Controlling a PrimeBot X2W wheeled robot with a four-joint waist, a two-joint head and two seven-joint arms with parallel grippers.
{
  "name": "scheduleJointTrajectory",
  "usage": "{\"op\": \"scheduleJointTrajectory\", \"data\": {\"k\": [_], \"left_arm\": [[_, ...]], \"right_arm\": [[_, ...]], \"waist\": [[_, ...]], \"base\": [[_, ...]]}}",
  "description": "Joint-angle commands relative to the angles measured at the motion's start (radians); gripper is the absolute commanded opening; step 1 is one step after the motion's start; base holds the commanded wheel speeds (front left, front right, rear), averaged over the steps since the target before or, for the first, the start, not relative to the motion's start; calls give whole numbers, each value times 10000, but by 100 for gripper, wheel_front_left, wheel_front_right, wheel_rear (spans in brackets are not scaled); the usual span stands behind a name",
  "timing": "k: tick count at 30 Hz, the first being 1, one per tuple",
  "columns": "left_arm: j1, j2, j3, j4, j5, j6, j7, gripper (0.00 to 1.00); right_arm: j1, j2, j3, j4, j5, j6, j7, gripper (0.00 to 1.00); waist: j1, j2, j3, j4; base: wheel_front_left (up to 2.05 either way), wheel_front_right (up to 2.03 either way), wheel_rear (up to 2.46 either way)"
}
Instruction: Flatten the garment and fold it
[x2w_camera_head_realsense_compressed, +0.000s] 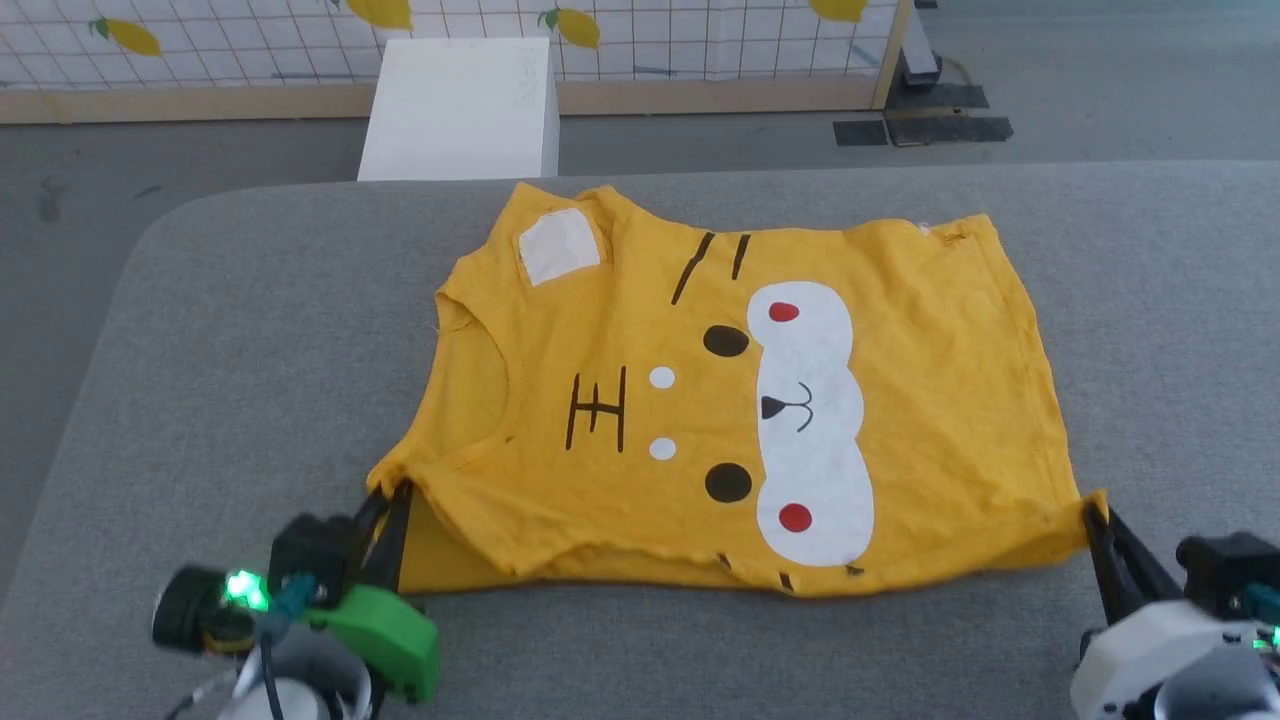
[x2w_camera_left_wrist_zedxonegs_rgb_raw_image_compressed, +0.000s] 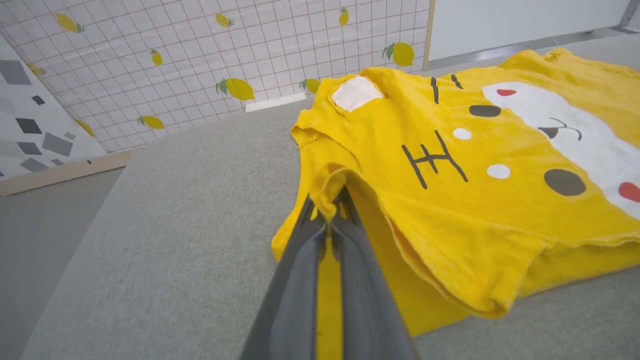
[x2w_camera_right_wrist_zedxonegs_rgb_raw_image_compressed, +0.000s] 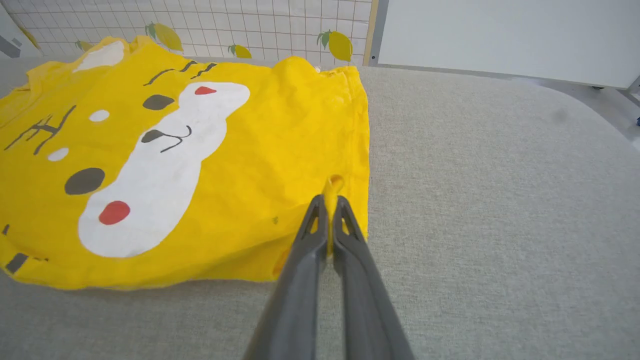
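The garment (x2w_camera_head_realsense_compressed: 640, 400), a mustard-yellow T-shirt, lies print-up on the grey table (x2w_camera_head_realsense_compressed: 250, 330), collar toward the left, its cartoon face sideways. Its near edge is folded over a lower layer. My left gripper (x2w_camera_head_realsense_compressed: 392, 492) is shut on the near left shoulder corner, which is lifted a little; cloth (x2w_camera_left_wrist_zedxonegs_rgb_raw_image_compressed: 334, 190) bunches over the fingertips in the left wrist view. My right gripper (x2w_camera_head_realsense_compressed: 1092, 512) is shut on the near right hem corner, where a small pinch of cloth (x2w_camera_right_wrist_zedxonegs_rgb_raw_image_compressed: 332, 184) pokes up between the closed fingers (x2w_camera_right_wrist_zedxonegs_rgb_raw_image_compressed: 314, 225).
A white box (x2w_camera_head_realsense_compressed: 462, 105) stands on the floor behind the table. A lemon-print grid screen (x2w_camera_head_realsense_compressed: 250, 45) with a wooden base runs along the back. Bare grey table surface surrounds the shirt on all sides; the table's rounded left edge (x2w_camera_head_realsense_compressed: 120, 300) curves toward me.
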Motion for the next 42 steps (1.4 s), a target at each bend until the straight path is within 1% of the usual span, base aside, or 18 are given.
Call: {"op": "scheduleJointTrajectory", "data": {"k": [1,3,7,11,13,16,22,27,31,33,34,35,36,37,38,39,40,42], "left_arm": [[-498,35,0,57,65,-125,-17,0],[-1171,109,-87,182,133,-378,168,0],[-2637,307,-282,643,139,-1128,638,0],[-3916,512,-331,1327,-12,-1782,1103,0],[-4428,576,-370,1774,-240,-2035,1492,0],[-5047,725,-555,2431,-552,-2294,2126,0],[-5923,1033,-774,3778,-1560,-2475,3516,0],[-6186,1071,-761,4723,-2716,-2497,5423,0],[-6102,952,-676,5075,-3735,-2503,6930,0],[-6000,908,-600,5084,-4082,-2443,7468,0],[-5958,875,-534,5031,-4189,-2371,7527,0],[-5897,821,-409,4937,-4293,-2236,7434,40],[-5844,784,-322,4830,-4313,-2137,7242,95],[-5771,764,-298,4651,-4214,-2089,6879,100],[-5692,760,-270,4484,-4104,-2074,6474,100],[-5561,712,-149,4286,-3998,-2001,5791,100],[-5451,675,-39,4098,-3879,-1935,5139,100],[-5133,467,314,3689,-3670,-1715,3432,100]], "right_arm": [[-340,-88,57,-75,-35,-15,74,0],[-715,-238,144,-58,-41,-15,259,0],[-1629,-675,366,320,89,-15,794,0],[-2586,-961,633,676,163,-15,1291,0],[-3055,-1113,747,1005,272,-15,1536,0],[-3731,-1271,963,1537,502,-15,1846,0],[-4969,-1378,1376,2516,997,-15,2721,0],[-5839,-1345,1718,3280,1555,-15,4032,0],[-6323,-1343,1821,3817,1872,-15,5241,0],[-6453,-1326,1777,4019,1944,-15,5887,0],[-6481,-1311,1746,4052,1988,-15,6117,0],[-6502,-1289,1665,4035,2030,-15,6288,0],[-6507,-1274,1596,3971,2049,-15,6308,9],[-6475,-1253,1482,3873,2073,-15,6226,47],[-6424,-1225,1384,3799,2086,-15,6146,94],[-6312,-1185,1243,3718,2095,-15,6027,100],[-6209,-1150,1168,3619,2097,-15,5901,100],[-5899,-1109,1031,3316,2091,-15,5403,100]], "waist": [[1,0,119,-69],[1,0,289,-107],[1,0,694,-205],[1,0,1162,-341],[1,0,1425,-398],[1,0,1780,-481],[1,0,2436,-626],[1,0,2781,-707],[1,0,2886,-701],[1,0,2876,-673],[1,0,2851,-646],[1,0,2814,-612],[1,0,2771,-582],[1,0,2687,-534],[1,0,2625,-512],[1,0,2509,-467],[1,0,2430,-446],[1,0,2186,-360]], "base": [[0,0,0],[0,0,0],[0,0,0],[0,0,0],[0,0,0],[0,0,0],[0,0,0],[0,0,0],[0,0,0],[0,0,0],[0,0,0],[0,0,0],[0,0,0],[0,0,0],[0,0,0],[0,0,0],[0,0,0],[0,0,0]]}}
